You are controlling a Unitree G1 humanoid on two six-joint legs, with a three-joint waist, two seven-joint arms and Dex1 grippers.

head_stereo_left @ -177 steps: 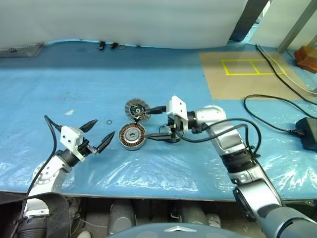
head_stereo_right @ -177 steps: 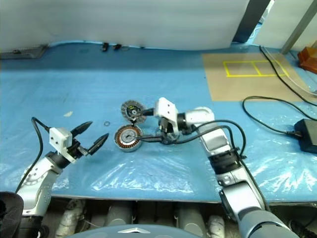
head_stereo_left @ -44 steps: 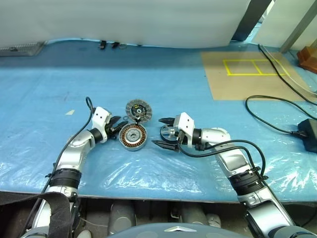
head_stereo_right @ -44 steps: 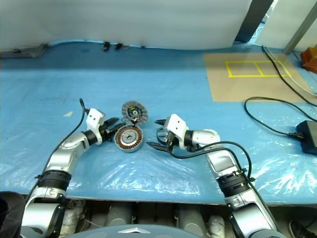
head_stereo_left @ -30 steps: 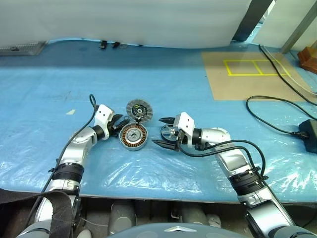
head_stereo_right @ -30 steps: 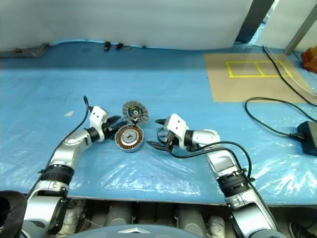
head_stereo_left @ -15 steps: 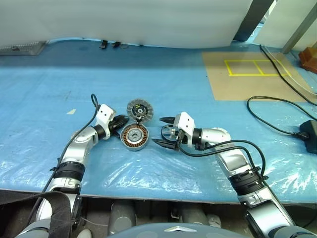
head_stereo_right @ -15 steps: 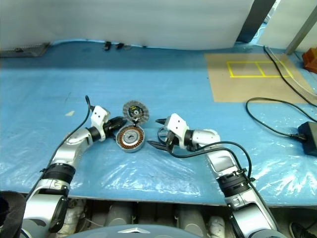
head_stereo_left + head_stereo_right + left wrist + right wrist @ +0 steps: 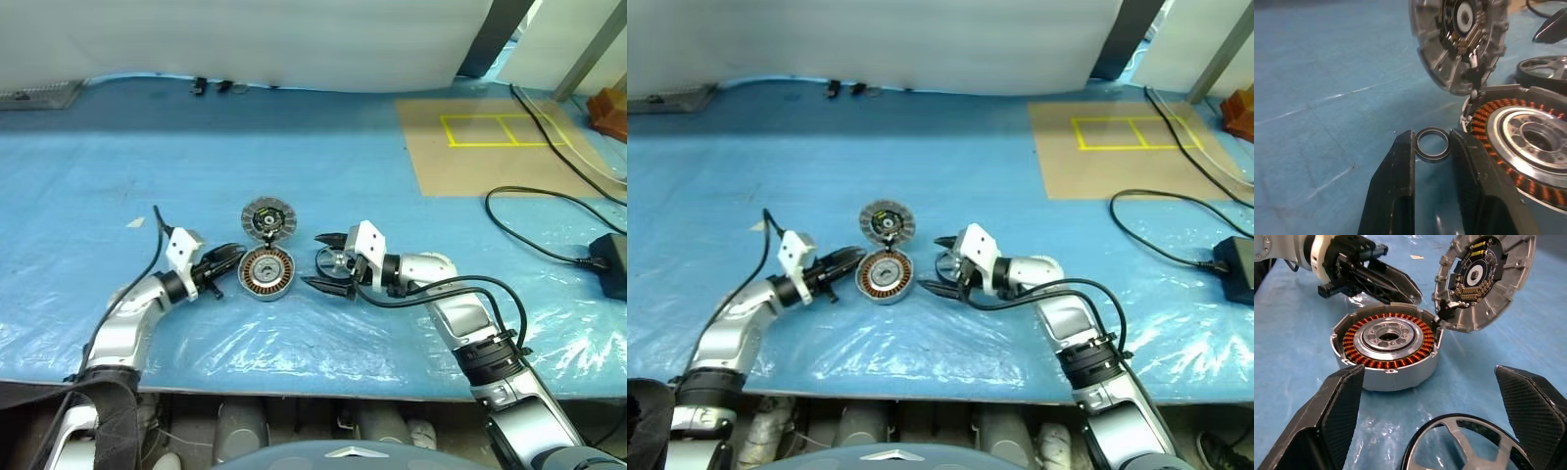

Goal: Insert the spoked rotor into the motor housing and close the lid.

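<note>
The motor housing lies flat on the blue plastic sheet that covers the table, its open face turned up so the ring of copper windings and the silver centre show. Its axis stands upright. The lid is hinged at the housing's far rim and stands tilted open beyond it, its dark inner face with grey segments turned toward the robot.

The spoked rotor lies flat on the sheet just to the right of the housing, apart from it, its spokes and pale hub facing up. The right gripper points at the housing from that side with its two fingers spread wide, one on each side of the rotor and not closed on it.

The left gripper reaches toward the housing from the left, its fingers level and nearly together. In the left wrist view a small dark ring is held between the fingertips, close to the housing's wall.

Far to the right of the housing a brown board with yellow tape squares lies on the sheet, with black cables trailing over it. A white wall rises behind the table.
</note>
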